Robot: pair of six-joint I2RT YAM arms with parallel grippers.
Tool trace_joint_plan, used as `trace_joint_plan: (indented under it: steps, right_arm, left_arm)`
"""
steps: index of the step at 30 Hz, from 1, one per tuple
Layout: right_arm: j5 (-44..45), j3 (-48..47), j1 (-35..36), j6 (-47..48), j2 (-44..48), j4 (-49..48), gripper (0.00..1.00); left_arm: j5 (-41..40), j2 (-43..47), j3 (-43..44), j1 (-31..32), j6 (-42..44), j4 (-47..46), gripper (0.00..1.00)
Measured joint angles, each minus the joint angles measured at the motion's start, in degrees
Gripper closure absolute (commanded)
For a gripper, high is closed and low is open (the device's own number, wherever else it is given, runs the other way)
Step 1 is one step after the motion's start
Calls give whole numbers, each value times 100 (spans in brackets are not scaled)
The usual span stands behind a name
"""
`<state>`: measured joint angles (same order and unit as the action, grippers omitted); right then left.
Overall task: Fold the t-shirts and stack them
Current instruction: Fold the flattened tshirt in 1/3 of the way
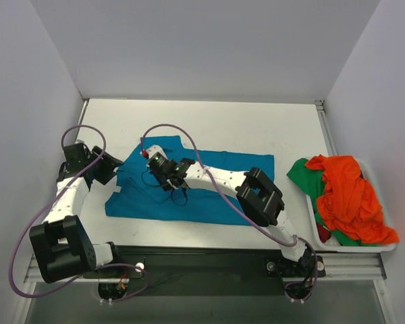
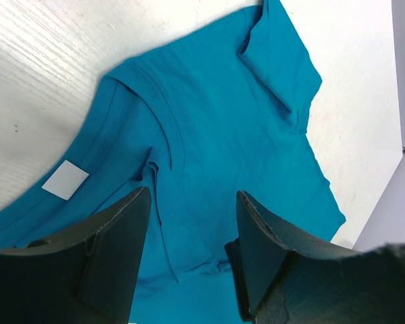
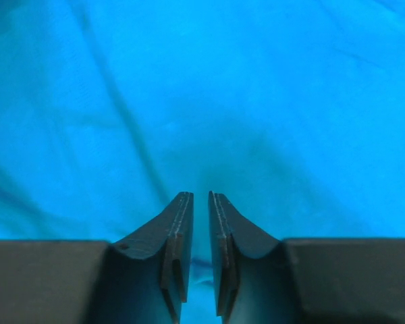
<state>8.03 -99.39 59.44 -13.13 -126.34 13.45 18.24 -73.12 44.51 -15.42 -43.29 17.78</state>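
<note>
Black right gripper [image 3: 194,202]: fingers sat almost together with a thin slit between them, close over the teal t-shirt [image 3: 256,101]; no cloth showed nipped.
Left gripper [image 2: 192,196]: fingers stood wide apart above the collar [image 2: 165,118], with a white label [image 2: 65,180] to the left.
Teal t-shirt: lay spread at the centre of the top view, on the table [image 1: 243,128].
Handling: it looked light and limp, likely to sag and slide, so best pinched at a hem or shoulder edge.
Top view only: the orange-red t-shirt [image 1: 351,196] and green t-shirt [image 1: 298,174] were heaped in a bin [image 1: 358,248] at right.
Wrist views only: the finger gaps and collar seams.
</note>
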Motion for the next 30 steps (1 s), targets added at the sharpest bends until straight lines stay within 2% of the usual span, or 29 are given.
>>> trace_joint_plan:
  steps: [10, 18, 30]
  right_arm:
    - [162, 15, 872, 275, 15, -87, 70]
    - [323, 22, 879, 341, 13, -87, 65]
    - [352, 22, 846, 446, -74, -90, 65]
  left_arm:
    - [-20, 26, 166, -20, 55, 48, 36]
    - [-26, 42, 170, -61, 72, 59, 36]
    - [-24, 42, 170, -83, 76, 59, 36]
